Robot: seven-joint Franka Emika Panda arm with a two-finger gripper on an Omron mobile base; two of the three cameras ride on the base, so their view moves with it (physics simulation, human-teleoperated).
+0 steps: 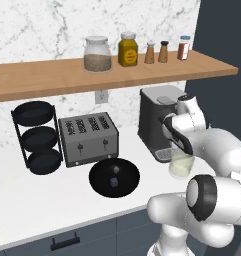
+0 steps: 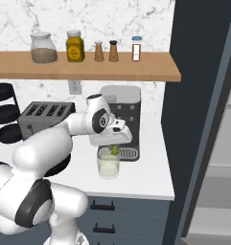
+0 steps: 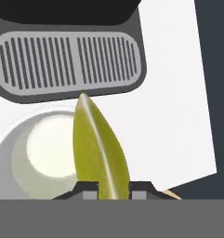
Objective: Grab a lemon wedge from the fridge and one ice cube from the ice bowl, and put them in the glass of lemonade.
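Observation:
My gripper [image 2: 115, 145] is shut on the lemon wedge [image 3: 99, 148], a yellow-green sliver that points down from between the fingertips [image 3: 88, 188]. It hangs just above the glass of lemonade [image 2: 108, 165], which stands on the white counter in front of the coffee machine. In the hand view the glass [image 3: 34, 148] lies below and to the left of the wedge. In the left base view the glass [image 1: 181, 165] shows under my wrist. The black ice bowl [image 1: 114, 177] sits left of the glass with ice cubes [image 1: 113, 183] in it. The dark grey fridge [image 2: 193, 95] stands open at the right.
A grey coffee machine [image 1: 159, 120] stands right behind the glass, with its drip grille [image 3: 69, 60] close to the wedge. A toaster [image 1: 88, 137] and a black three-tier rack [image 1: 37, 137] stand to the left. A wooden shelf [image 1: 117, 70] with jars hangs above.

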